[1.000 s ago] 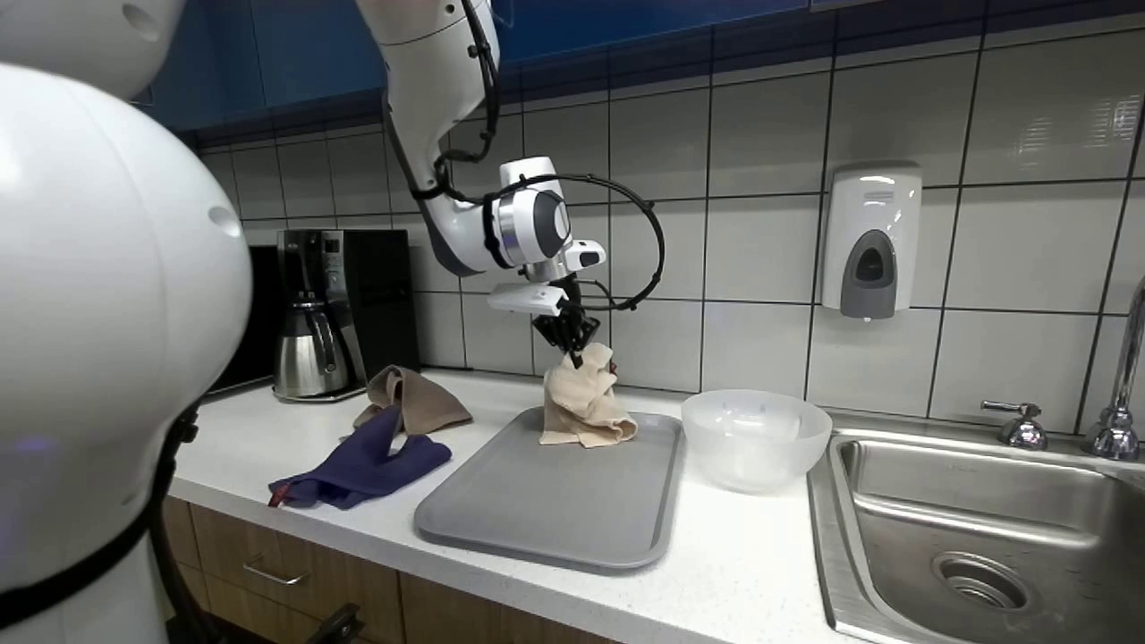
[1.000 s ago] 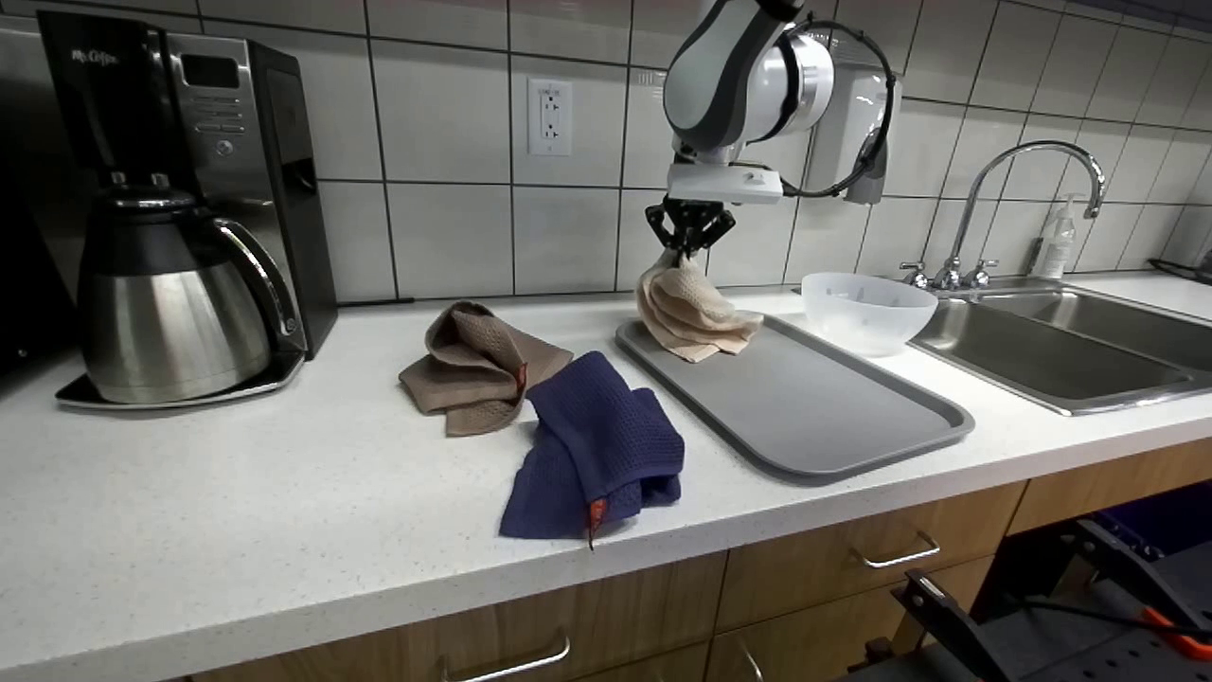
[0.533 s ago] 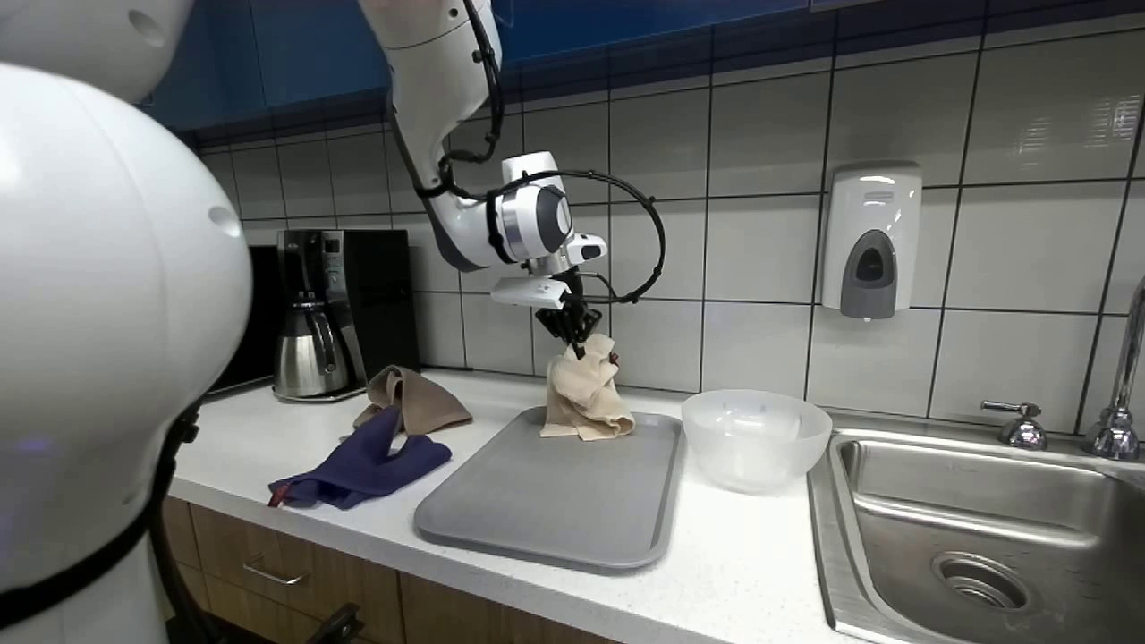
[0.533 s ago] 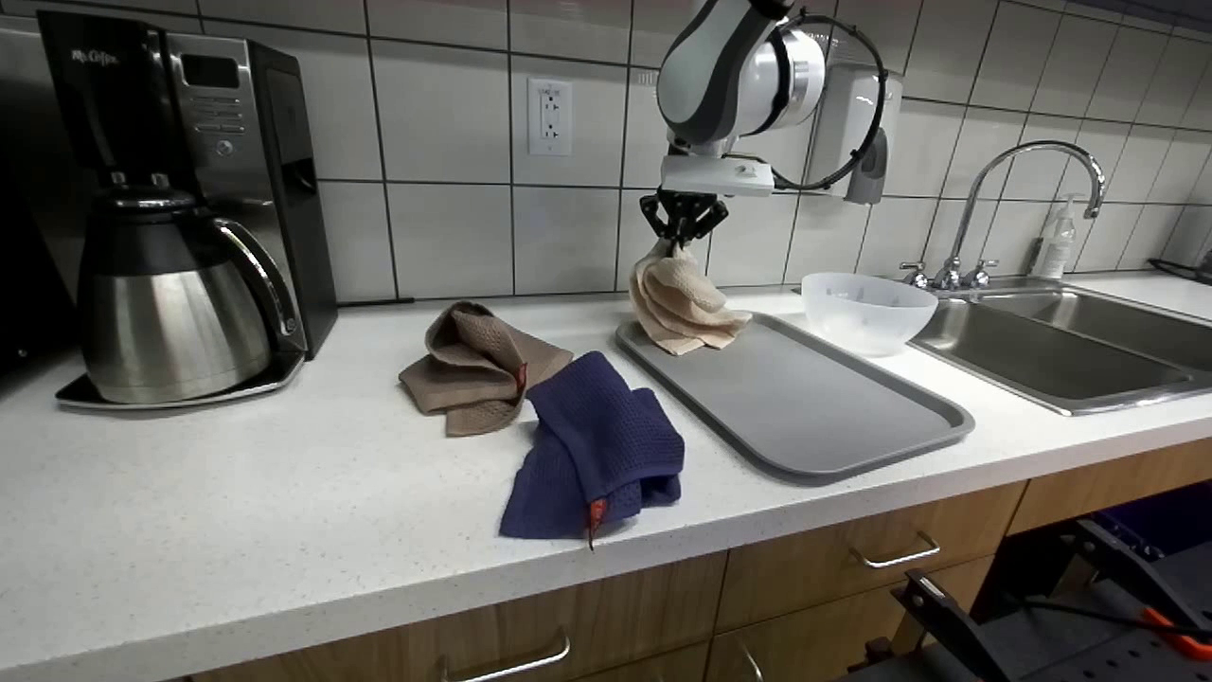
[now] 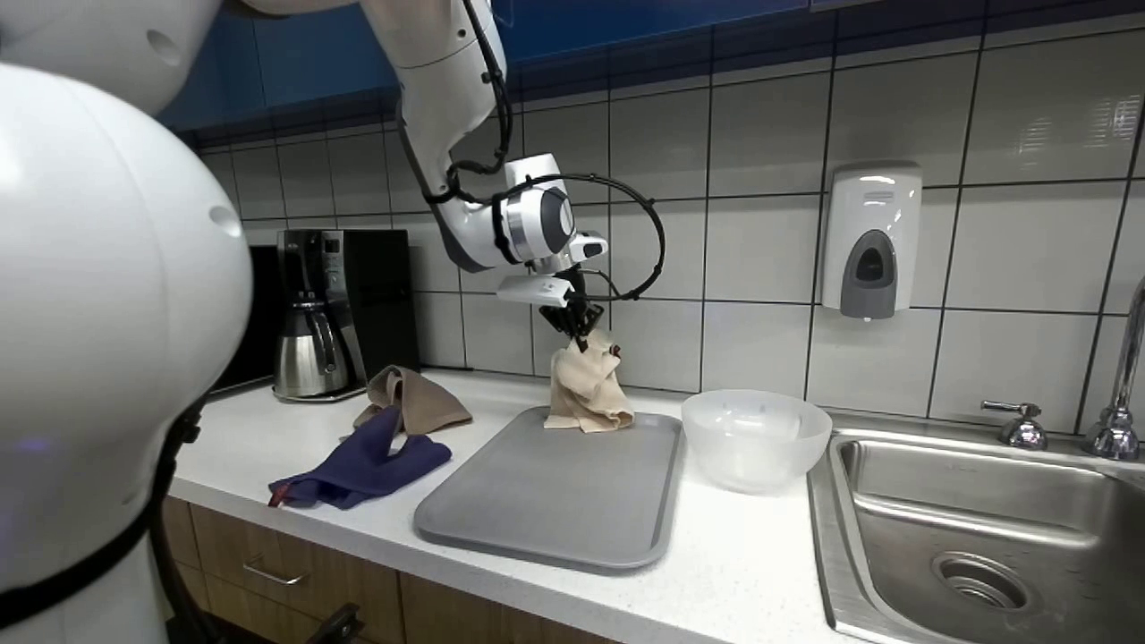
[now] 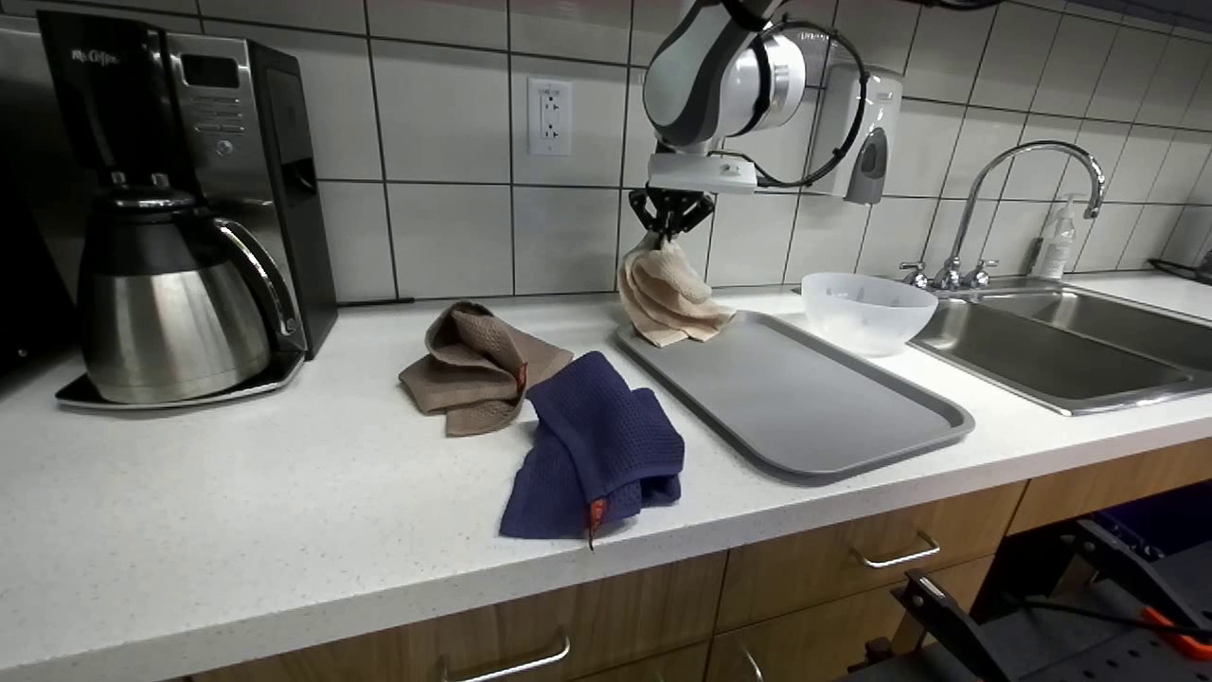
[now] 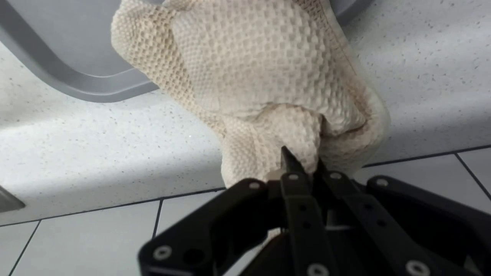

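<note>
Beige cloth point(image 6: 668, 296) pinched at the top in the gripper point(image 6: 665, 239), hanging directly below, flaring over the far end of grey tray point(image 6: 814, 412).

- Far wall point(image 5: 760, 241): pale, glossy, dark-lined tiles point(image 6: 445, 114), a white socket point(image 6: 550, 116).
- Cupboards point(image 5: 644, 36): blue, overhead (the tiles just beneath look darker).
- Counter point(image 6: 284, 493): white, finely speckled, along the wall.
- Drawers point(image 6: 814, 568): brown wood grain, metal handles point(image 6: 901, 558), below the counter's near edge.
- Sink point(image 5: 834, 528): metal, at the right.
- Glints of light point(image 5: 1115, 116): high on the wall, to the right.
</note>
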You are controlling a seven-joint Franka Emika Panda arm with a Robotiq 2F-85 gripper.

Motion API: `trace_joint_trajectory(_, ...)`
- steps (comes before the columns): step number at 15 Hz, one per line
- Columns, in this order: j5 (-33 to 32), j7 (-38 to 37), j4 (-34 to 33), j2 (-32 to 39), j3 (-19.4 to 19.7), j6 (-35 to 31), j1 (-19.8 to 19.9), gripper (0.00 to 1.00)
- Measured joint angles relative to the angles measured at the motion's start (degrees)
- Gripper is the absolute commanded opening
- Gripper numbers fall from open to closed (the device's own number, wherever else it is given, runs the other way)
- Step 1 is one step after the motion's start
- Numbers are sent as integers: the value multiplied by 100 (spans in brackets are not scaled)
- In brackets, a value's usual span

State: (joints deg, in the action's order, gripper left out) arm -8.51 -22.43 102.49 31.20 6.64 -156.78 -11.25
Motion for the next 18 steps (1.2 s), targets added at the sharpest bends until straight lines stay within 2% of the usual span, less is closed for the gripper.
trace_joint_trajectory(18,150,-10,-968,576,0,0,-86,2)
